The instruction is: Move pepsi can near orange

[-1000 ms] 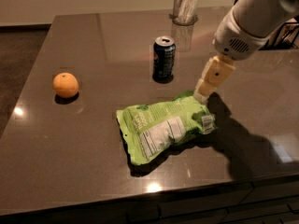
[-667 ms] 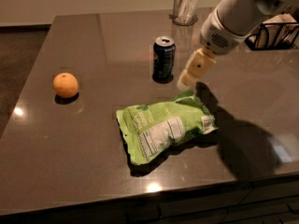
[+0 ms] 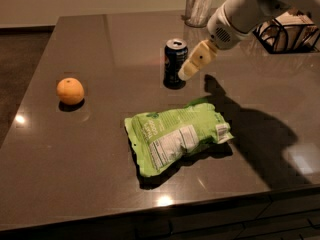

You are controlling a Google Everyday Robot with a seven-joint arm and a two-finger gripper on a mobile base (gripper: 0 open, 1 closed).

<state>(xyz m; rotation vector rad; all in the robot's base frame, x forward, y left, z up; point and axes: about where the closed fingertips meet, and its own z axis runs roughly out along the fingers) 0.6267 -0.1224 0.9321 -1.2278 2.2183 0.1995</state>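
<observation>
So the cream-coloured claw, the robot's gripper (image 3: 186, 74), sits right at the right side of the small dark blue pepsi can with the silver top (image 3: 172, 63). From this angle its tip overlaps the can's lower right edge. It's released, but I honestly can't tell whether it's touching the can or just in front of it. It hangs off a chunky white arm (image 3: 239, 15) that comes down at a slant from the top right corner. The can stands upright toward the back-middle of the dark brown glossy tabletop (image 3: 90, 184), with its logo side mostly in shadow. The arm throws a big dark shadow across the table to the right of the can. In front of the can, nearer the camera, there's a light green crinkled chip bag (image 3: 175, 136) lying flat, label side up, near the can but not touching it. The round matte orange (image 3: 70, 91) is way over on the left side of the table, well apart from the can and from the bag. At the back edge stands a clear glass cup (image 3: 198, 6), behind the can. A black wire basket (image 3: 287, 34) sits at the far right, partly behind the arm.
</observation>
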